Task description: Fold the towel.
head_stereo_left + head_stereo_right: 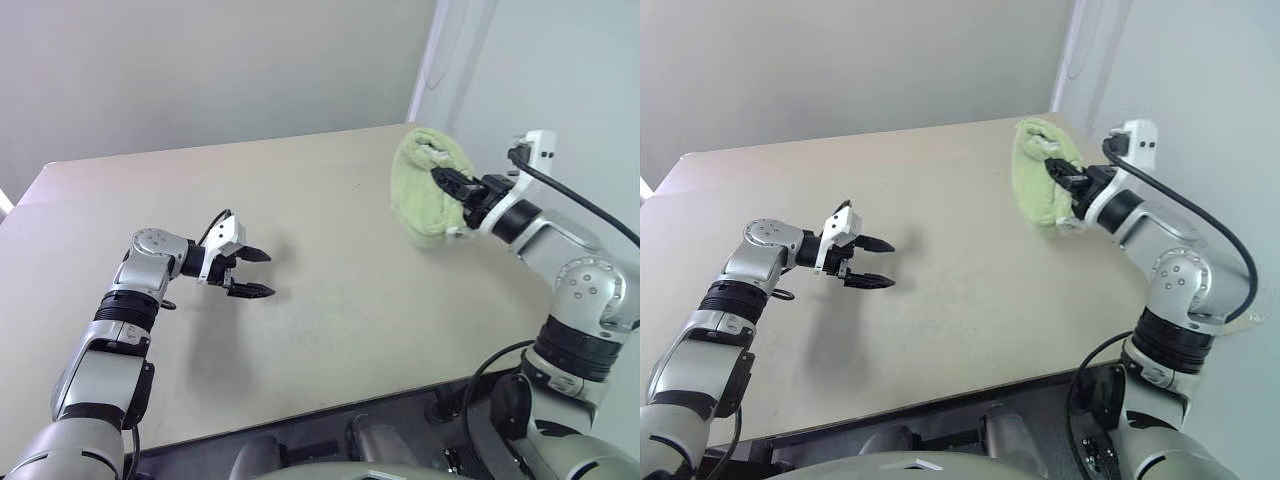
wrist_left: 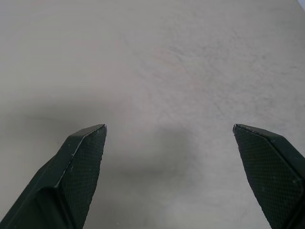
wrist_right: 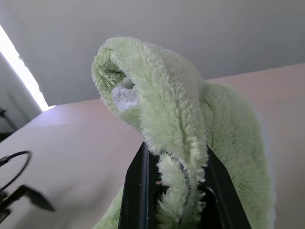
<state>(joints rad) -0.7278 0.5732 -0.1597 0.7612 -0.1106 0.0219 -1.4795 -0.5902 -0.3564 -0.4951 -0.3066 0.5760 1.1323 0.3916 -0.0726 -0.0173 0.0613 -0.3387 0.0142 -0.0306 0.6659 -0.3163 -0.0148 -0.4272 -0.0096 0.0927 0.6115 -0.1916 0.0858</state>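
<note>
One beige table [image 1: 330,300] carries nothing under the arms. Over its far right corner the towel [image 1: 425,190] hangs bunched, lifted off the surface, pinched tight in the right gripper [image 1: 447,181]. Well apart, the left gripper [image 1: 258,273] hovers over the table, spread wide and empty.

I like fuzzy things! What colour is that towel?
Light lime green, the towel; the right wrist view shows it best.
</note>
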